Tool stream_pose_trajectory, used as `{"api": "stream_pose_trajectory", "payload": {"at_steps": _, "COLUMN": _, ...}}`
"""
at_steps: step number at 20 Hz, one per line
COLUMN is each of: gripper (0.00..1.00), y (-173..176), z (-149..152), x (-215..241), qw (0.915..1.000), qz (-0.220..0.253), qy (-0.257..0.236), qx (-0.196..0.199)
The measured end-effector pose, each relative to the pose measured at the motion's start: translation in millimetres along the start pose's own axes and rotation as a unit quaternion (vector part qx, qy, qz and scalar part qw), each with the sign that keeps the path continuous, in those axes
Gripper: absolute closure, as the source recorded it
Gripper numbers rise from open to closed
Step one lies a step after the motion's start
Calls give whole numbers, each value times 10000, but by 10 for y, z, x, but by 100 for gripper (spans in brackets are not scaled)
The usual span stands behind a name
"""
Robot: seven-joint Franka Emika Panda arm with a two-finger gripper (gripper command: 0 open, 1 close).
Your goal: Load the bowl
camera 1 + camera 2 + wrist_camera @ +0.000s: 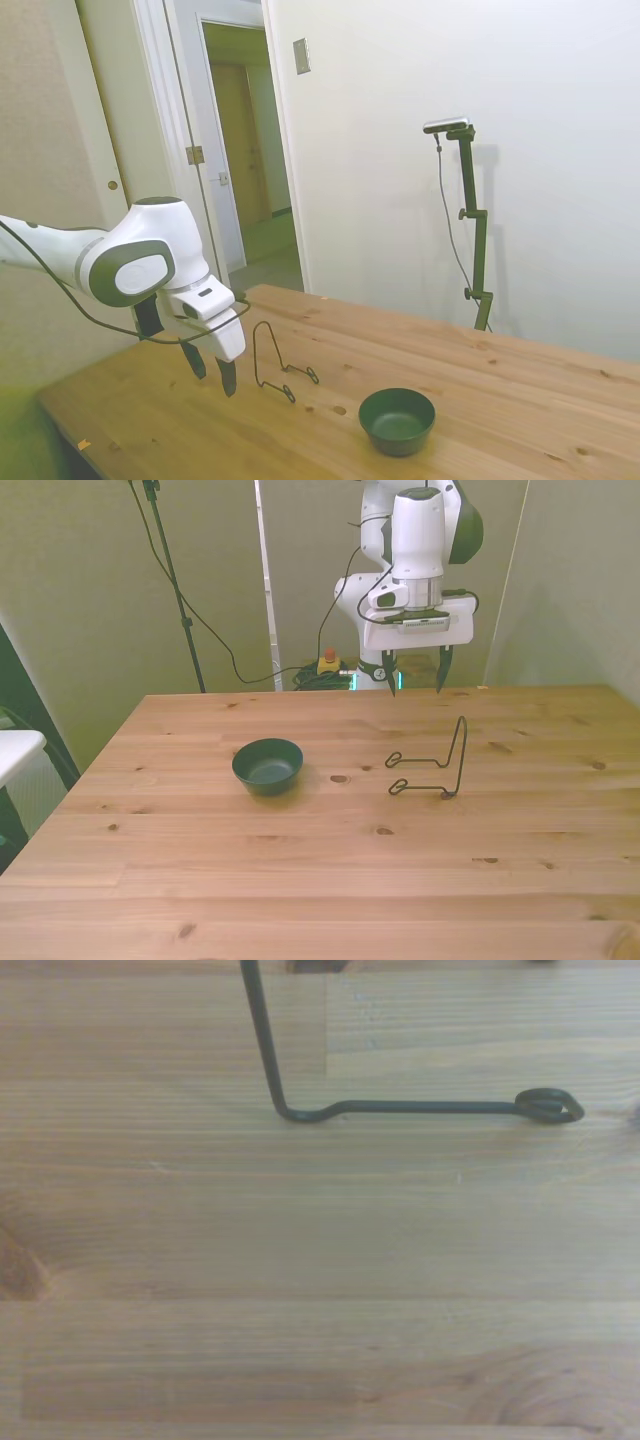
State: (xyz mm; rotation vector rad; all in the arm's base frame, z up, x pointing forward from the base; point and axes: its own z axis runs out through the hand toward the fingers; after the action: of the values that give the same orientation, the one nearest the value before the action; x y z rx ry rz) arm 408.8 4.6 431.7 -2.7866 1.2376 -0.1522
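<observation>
Bowl (267, 765): dark green, upright, empty, on the wooden table (300, 880), toward the front view's left. Thin black wire rack (437, 763) stands well apart from it, toward the front view's right.

Gripper (415, 680): hangs above the table beyond the rack, fingers spread, holding nothing. The bowl is well apart from the fingers, off to the front view's left and nearer the camera.

Risks (judgement): the rack is light and close in front of the fingers; a low sweep toward the bowl could snag or tip it. A pinch on the smooth rim could slip or tilt the bowl.
</observation>
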Motion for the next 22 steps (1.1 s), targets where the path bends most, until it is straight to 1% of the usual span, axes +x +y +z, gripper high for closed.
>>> {"api": "stream_pose_trajectory", "payload": {"at_steps": 3, "gripper": 0, "y": -8, "z": 5, "x": 29, "qw": 9999, "qz": -19, "qy": 106, "qx": 4}}
{"api": "stream_pose_trajectory", "payload": {"at_steps": 5, "gripper": 0, "y": 17, "z": 50, "x": 98, "qw": 9998, "qz": 69, "qy": 163, "qx": 11}}
{"api": "stream_pose_trajectory", "payload": {"at_steps": 7, "gripper": 0, "y": 108, "z": 118, "x": 264, "qw": 9994, "qz": 193, "qy": 272, "qx": -70}}
{"api": "stream_pose_trajectory", "payload": {"at_steps": 10, "gripper": 0, "y": 330, "z": 90, "x": 732, "qw": 9976, "qz": 537, "qy": 412, "qx": -145}}
{"api": "stream_pose_trajectory", "payload": {"at_steps": 13, "gripper": 0, "y": 455, "z": -146, "x": 1206, "qw": 9951, "qz": 769, "qy": 598, "qx": -163}}
{"api": "stream_pose_trajectory", "payload": {"at_steps": 15, "gripper": 0, "y": 463, "z": -331, "x": 1433, "qw": 9942, "qz": 836, "qy": 646, "qx": -201}}
{"api": "stream_pose_trajectory", "payload": {"at_steps": 17, "gripper": 0, "y": 430, "z": -448, "x": 1619, "qw": 9936, "qz": 876, "qy": 667, "qx": -263}}
{"api": "stream_pose_trajectory", "payload": {"at_steps": 19, "gripper": 0, "y": 383, "z": -444, "x": 1826, "qw": 9929, "qz": 898, "qy": 696, "qx": -345}}
{"api": "stream_pose_trajectory", "payload": {"at_steps": 22, "gripper": 0, "y": 300, "z": -248, "x": 2134, "qw": 9922, "qz": 938, "qy": 659, "qx": -486}}
